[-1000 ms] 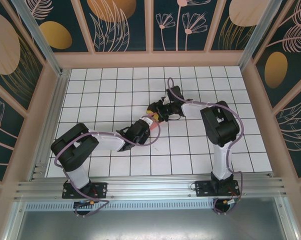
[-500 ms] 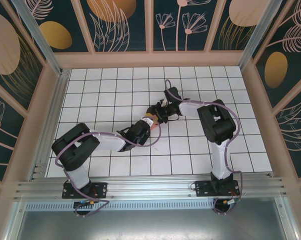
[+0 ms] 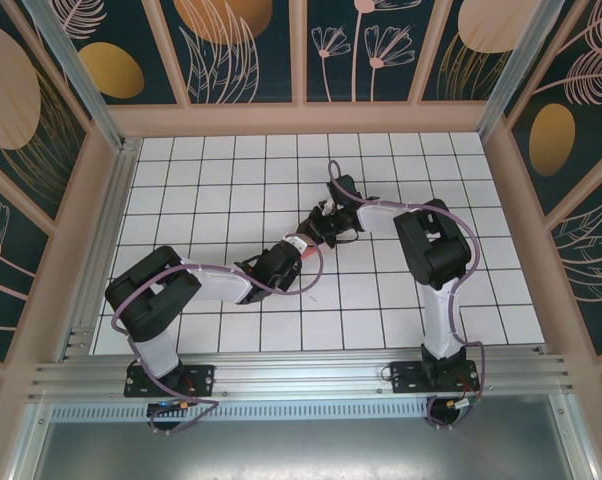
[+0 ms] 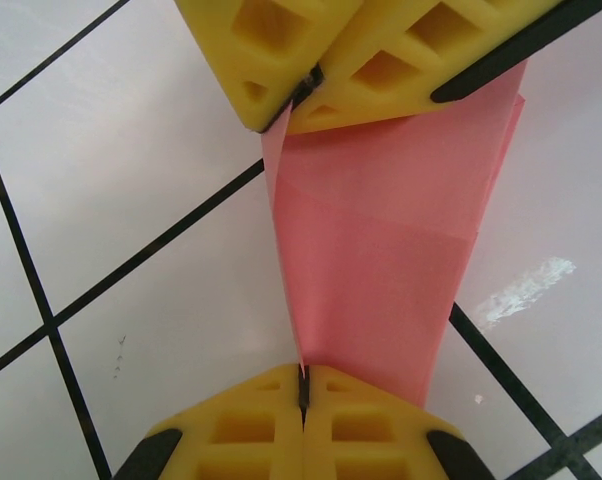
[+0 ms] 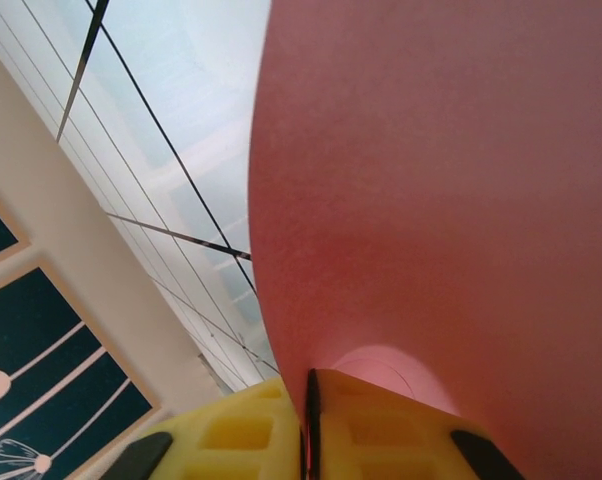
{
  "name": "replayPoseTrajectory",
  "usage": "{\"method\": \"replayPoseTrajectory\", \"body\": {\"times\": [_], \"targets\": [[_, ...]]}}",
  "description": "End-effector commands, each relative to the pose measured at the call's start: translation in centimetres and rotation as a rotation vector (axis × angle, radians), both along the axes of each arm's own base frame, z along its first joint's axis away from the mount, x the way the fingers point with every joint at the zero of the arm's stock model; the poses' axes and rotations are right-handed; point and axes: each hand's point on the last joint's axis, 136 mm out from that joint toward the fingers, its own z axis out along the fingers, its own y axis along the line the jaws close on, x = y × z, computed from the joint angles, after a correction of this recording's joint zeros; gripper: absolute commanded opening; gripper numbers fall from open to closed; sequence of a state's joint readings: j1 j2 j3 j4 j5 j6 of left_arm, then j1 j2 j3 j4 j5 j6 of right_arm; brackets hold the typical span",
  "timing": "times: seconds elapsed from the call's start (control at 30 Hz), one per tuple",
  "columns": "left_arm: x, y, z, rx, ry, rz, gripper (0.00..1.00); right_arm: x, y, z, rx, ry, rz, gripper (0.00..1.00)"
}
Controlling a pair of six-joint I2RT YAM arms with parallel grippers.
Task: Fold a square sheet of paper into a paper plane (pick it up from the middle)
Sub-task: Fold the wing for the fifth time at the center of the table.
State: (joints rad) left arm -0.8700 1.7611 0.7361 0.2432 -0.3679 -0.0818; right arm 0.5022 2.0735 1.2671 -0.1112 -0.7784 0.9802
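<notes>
The pink-red paper point(image 4: 381, 250) is folded into a narrow, tapering, layered shape and hangs just above the white tiles. My left gripper point(image 4: 303, 385) is shut on one end of its straight folded edge. My right gripper point(image 4: 309, 85) is closing on the other end of that edge, facing the left one. In the right wrist view the paper point(image 5: 431, 200) rises from the right gripper point(image 5: 309, 410), between the yellow fingers point(image 5: 231, 435). From above, the two grippers meet near the table's middle, with a sliver of paper point(image 3: 303, 243) showing between the left gripper point(image 3: 293, 247) and the right gripper point(image 3: 316, 227).
The white grid table point(image 3: 231, 170) is fenced by a wooden frame point(image 3: 301, 120) with patterned panels. Both arms reach inward across the middle tiles. An aluminium rail point(image 3: 301, 375) runs along the near edge.
The right gripper has nearly closed. The left one keeps its hold on the paper.
</notes>
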Motion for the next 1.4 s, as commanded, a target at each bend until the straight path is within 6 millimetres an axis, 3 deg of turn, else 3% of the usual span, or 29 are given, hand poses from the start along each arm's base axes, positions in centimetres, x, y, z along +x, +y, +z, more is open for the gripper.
{"method": "replayPoseTrajectory", "body": {"times": [0.0,0.07,0.17,0.27,0.37,0.57,0.77,0.9,1.17,1.37], "targets": [[-0.4,0.6,-0.9,0.040,0.022,0.008,0.08,-0.8,-0.3,-0.9,-0.029,0.016,0.012,0.09],[-0.4,0.7,-0.8,0.038,0.023,0.015,0.12,-0.9,-0.5,-1.0,-0.038,0.010,0.013,0.06],[-0.5,0.6,-0.3,0.013,0.036,0.028,0.28,-1.0,-0.7,-1.4,-0.051,-0.006,0.020,0.02],[-0.8,0.1,1.5,-0.069,0.044,0.045,0.43,-1.0,-1.0,-1.5,-0.060,-0.056,0.036,0.00],[-1.3,-0.2,3.2,-0.153,0.056,0.058,0.52,-1.0,-1.2,-1.2,-0.048,-0.115,0.061,0.00],[-1.7,0.5,4.6,-0.375,0.147,0.129,0.57,-1.1,-1.4,-0.6,-0.031,-0.226,0.114,0.00],[-3.3,-0.9,5.0,-0.644,0.294,0.166,0.57,-0.6,-0.9,1.8,0.047,-0.362,0.137,0.00],[-4.3,-1.6,4.9,-0.758,0.374,0.187,0.55,-0.1,-0.7,2.7,0.079,-0.410,0.125,0.00],[-3.2,-1.1,6.1,-0.973,0.442,0.357,0.24,0.3,-1.0,2.5,0.088,-0.415,0.088,0.00],[-3.3,-1.4,4.5,-1.005,0.516,0.434,0.07,0.5,-1.1,2.4,0.079,-0.413,0.075,0.00]]}}
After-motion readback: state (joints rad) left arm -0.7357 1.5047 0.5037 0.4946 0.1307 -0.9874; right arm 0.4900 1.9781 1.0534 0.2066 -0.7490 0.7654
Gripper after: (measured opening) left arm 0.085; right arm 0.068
